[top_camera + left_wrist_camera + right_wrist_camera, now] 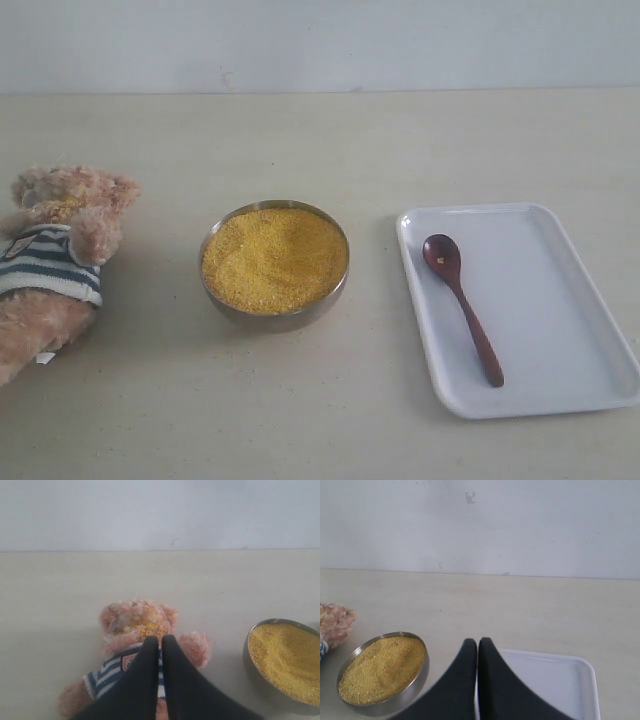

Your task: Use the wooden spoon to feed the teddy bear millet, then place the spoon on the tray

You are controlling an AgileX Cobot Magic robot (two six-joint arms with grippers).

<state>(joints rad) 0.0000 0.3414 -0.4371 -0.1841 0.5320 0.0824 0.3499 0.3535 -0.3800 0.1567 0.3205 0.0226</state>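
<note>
Left gripper (161,641) clenched, empty, above the teddy bear (55,262). My right gripper (478,643) clenched, empty, by the tray (570,330). Metal bowl (275,319) full of millet (274,258), between bear and tray. Wooden spoon (468,315) lies in tray, few grains in it.

The beige table (400,140) carries the teddy bear (50,265), seemingly on its back, a metal bowl (275,320) and the tray (560,300).

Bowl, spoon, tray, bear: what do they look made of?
Bowl: metal, likely steel; grey reflective wall and rim.
Spoon: wood, dark reddish-brown, slightly glossy.
Tray: smooth white, probably plastic or melamine; unclear which.
Bear: fluffy plush pile; shirt looks like striped knit fabric.
</note>
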